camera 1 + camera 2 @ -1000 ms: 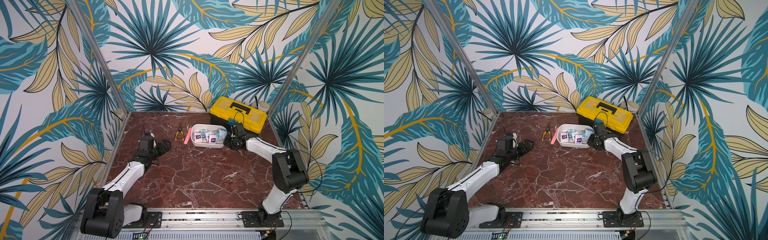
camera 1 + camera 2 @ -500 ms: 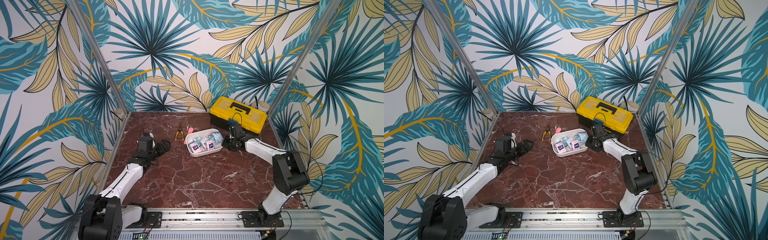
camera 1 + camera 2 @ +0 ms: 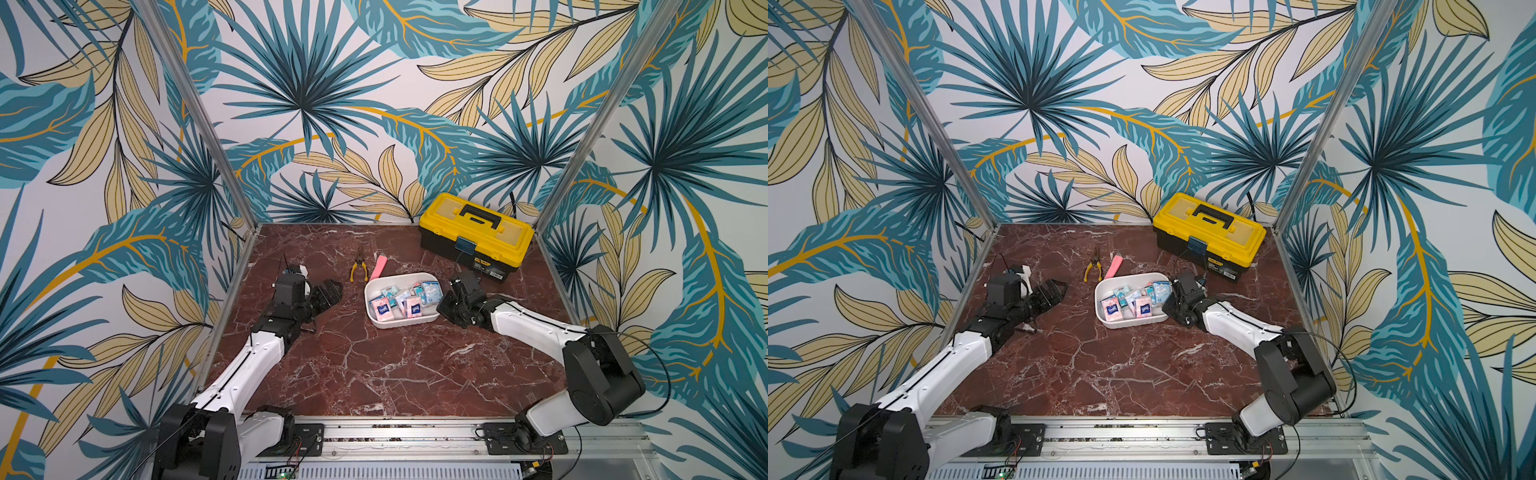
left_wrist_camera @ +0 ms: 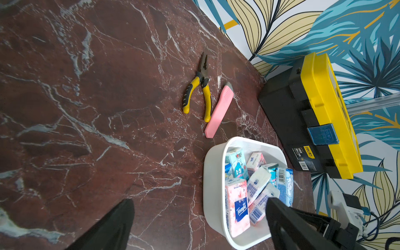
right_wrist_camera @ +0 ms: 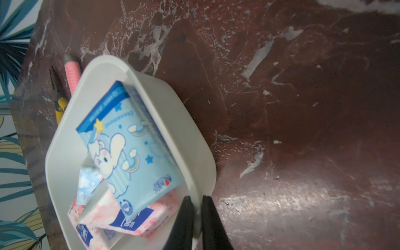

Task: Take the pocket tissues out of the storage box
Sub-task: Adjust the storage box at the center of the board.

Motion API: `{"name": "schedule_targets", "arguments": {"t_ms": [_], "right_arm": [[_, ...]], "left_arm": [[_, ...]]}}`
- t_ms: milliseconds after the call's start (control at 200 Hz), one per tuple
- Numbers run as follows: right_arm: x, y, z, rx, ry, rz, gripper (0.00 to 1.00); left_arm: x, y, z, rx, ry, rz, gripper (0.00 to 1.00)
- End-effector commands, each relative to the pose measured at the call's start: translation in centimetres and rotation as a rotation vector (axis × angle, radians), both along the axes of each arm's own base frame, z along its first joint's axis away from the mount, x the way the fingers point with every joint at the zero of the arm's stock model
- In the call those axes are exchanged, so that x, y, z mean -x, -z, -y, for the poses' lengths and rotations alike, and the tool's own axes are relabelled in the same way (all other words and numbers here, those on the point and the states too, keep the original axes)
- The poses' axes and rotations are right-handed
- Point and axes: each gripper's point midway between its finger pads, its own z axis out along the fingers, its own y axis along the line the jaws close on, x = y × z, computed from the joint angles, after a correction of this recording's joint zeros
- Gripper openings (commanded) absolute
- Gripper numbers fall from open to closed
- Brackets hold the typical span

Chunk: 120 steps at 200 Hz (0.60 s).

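The right claw (image 5: pixel 196 200) pinches the lipped rim of the white storage box (image 3: pixel 405 323) at the box's 3 o'clock end, its jaws drawn almost together with only the thin plastic wall between them. The left claw (image 3: pixel 332 291) hangs spread wide and empty, well above the marble worktop (image 3: pixel 374 374) near the box's 9 o'clock. The pocket tissues (image 3: pixel 413 306), pink and blue packets leaning on one another, all lie inside the box, and none is out on the worktop. With the box anchored, the job likely falls to the free claw: enter from above, choose the topmost loose packet, close across its narrow sides and lift straight up so its neighbours are not dragged along. The pliers (image 3: pixel 359 270) and pink utility knife (image 3: pixel 379 266) at 11 o'clock and the yellow toolbox (image 3: pixel 476 235) at 1 o'clock crowd the far side.
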Motion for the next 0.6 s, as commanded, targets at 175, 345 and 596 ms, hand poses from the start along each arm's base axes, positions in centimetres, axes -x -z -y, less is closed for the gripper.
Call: {"name": "schedule_targets", "arguments": {"t_ms": [175,345,596], "right_arm": [[0.3,-0.5,-1.9,-0.067,0.078,0.034,0.17],[0.9,-0.4,-2.4,-0.075,0.039,0.027,0.26],[2.0,-3.2,-0.3,0.124,-0.103,0.086,0.48]], "left_arm": [[0.1,-1.2,3.0,-0.03,0.08,-0.004,1.0],[0.7,-0.6,4.9,-0.124,0.133,-0.066,1.0],[0.7,-0.2,8.1,-0.295,0.224,-0.158,0.99]]}}
